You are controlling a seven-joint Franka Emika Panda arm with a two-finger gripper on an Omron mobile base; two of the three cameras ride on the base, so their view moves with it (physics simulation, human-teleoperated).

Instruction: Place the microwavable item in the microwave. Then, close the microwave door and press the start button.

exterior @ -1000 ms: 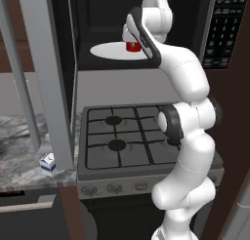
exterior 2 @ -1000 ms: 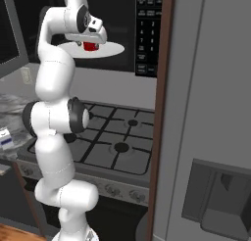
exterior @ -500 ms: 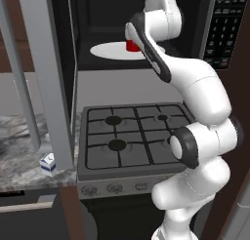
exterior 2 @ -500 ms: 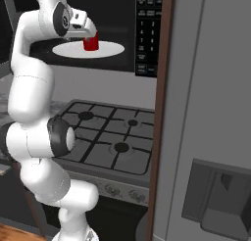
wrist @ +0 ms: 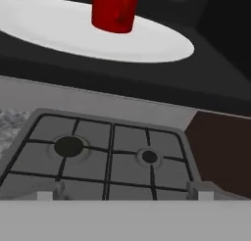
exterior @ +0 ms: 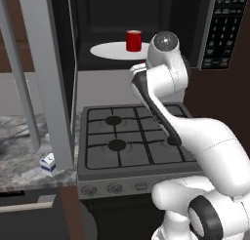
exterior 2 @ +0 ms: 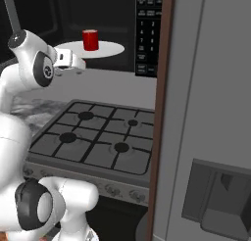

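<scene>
Beyond open jaws, red cup (wrist: 113, 12)

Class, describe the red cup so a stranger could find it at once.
Look above the stove to the open black microwave. On its white turntable plate stands the red cup, upright, the only red thing there.

The white arm (exterior: 195, 136) comes up from the base, bends at a round dark joint, and leans forward and up. Its wrist (exterior: 163, 63) is turned so the hand faces away. In the right base view the gripper (exterior 2: 73, 63) sticks out to the right of the big round joint near the top. Its fingers (wrist: 49, 193) are spread wide apart, one on each side, and they hold nothing.
</scene>
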